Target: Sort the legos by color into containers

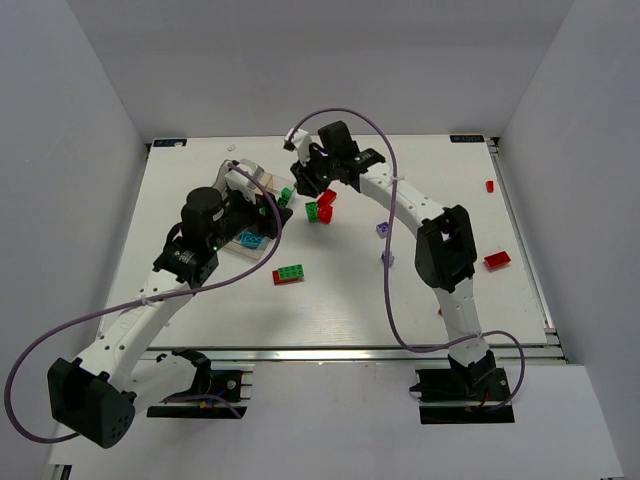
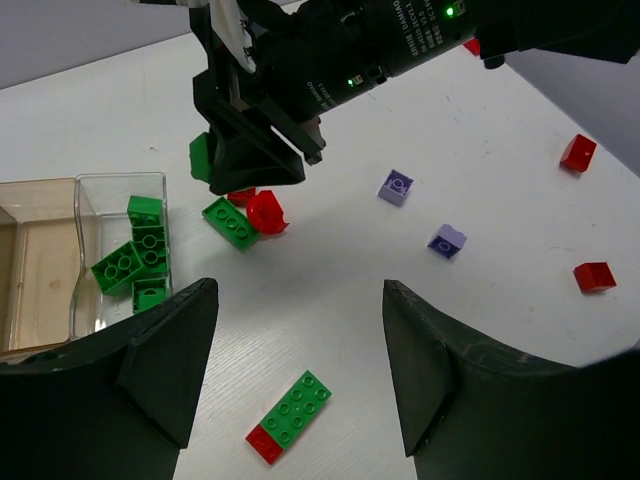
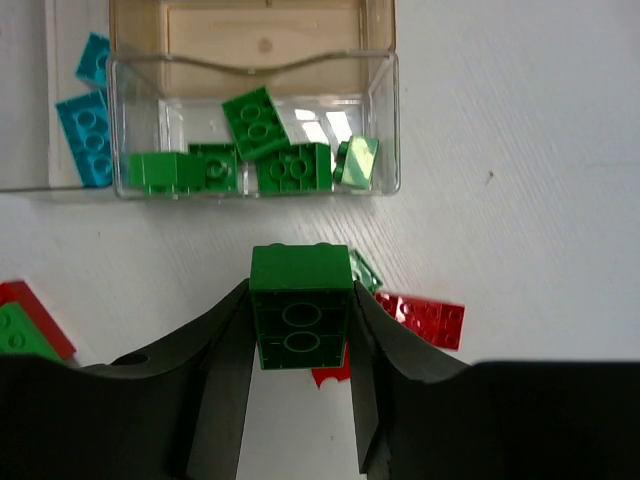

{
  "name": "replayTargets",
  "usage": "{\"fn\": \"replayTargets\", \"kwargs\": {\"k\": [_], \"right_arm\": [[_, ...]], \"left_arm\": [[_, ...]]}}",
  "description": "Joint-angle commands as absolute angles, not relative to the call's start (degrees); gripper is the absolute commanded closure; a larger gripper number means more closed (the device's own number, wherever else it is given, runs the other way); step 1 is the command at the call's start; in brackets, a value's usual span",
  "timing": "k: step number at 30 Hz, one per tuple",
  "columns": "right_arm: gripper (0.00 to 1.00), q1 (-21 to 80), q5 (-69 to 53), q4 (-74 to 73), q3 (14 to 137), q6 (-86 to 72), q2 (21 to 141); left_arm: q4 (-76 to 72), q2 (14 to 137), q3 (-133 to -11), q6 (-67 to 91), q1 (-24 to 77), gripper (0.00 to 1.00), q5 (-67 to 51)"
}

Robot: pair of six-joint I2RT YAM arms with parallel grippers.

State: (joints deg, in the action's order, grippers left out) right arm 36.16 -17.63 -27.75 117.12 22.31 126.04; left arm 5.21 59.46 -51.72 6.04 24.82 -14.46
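Observation:
My right gripper [image 3: 300,335] is shut on a green brick [image 3: 300,305] and holds it just in front of the clear tray's [image 3: 392,120] compartment of green bricks [image 3: 262,150]. Cyan bricks [image 3: 88,130] lie in the compartment beside it. In the top view the right gripper [image 1: 298,185] hangs beside the tray [image 1: 262,180]. My left gripper [image 2: 300,370] is open and empty above a green plate with a red end [image 2: 292,415]. A green plate [image 2: 230,222] and a red piece [image 2: 266,212] lie under the right gripper [image 2: 255,150].
Two light purple bricks [image 2: 396,187] [image 2: 447,241] lie mid-table. Two red bricks [image 1: 489,186] [image 1: 496,260] lie far right. A red plate [image 3: 425,320] lies beside my right fingers. A purple cable loops over both arms.

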Motion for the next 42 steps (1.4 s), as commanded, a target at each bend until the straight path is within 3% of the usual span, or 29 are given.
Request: {"fn": "replayTargets", "kwargs": {"k": [1, 10, 15, 18, 19, 24, 25, 29, 34, 36, 42], "right_arm": [[1.0, 36.83, -22.06, -16.62, 117.07, 18.64, 128.23], [0.96, 39.02, -22.67, -5.37, 124.28, 12.66, 137.72], [0.79, 40.51, -21.18, -2.02, 124.1, 12.48, 140.09], [0.54, 40.61, -20.31, -0.97, 124.1, 11.61, 140.8], [0.5, 40.52, -20.22, -0.71, 123.93, 10.82, 140.63], [0.47, 39.81, -19.95, 1.14, 122.88, 9.58, 138.7], [0.42, 39.12, -19.69, 1.75, 122.35, 8.88, 137.56], [0.43, 38.06, -18.72, 1.84, 120.24, 7.39, 134.04], [0.66, 35.25, -16.87, 0.89, 114.36, 5.1, 129.21], [0.7, 34.2, -17.05, -2.96, 113.56, 5.44, 128.76], [0.7, 33.22, -19.33, -9.66, 112.76, 7.29, 129.28]], "left_arm": [[5.54, 58.27, -52.3, 4.13, 24.52, 0.23, -12.31], [5.63, 56.87, -52.21, 2.46, 24.52, 0.23, -12.66], [5.63, 55.99, -52.29, 2.11, 24.52, 0.23, -12.57], [5.8, 55.99, -52.38, 2.11, 24.52, 0.23, -12.74], [5.8, 55.9, -52.47, 2.11, 24.52, 0.23, -12.92], [5.89, 55.63, -52.47, 2.2, 24.52, 0.23, -13.27], [5.8, 55.55, -52.47, 2.2, 24.52, 0.23, -13.53], [5.63, 55.28, -52.47, 2.29, 23.99, 0.23, -13.71], [5.54, 55.02, -52.38, 2.55, 23.99, 0.23, -14.06], [5.45, 54.93, -52.38, 2.55, 23.99, 0.23, -14.41], [5.36, 54.85, -52.47, 2.64, 23.99, 0.23, -14.85]]}}
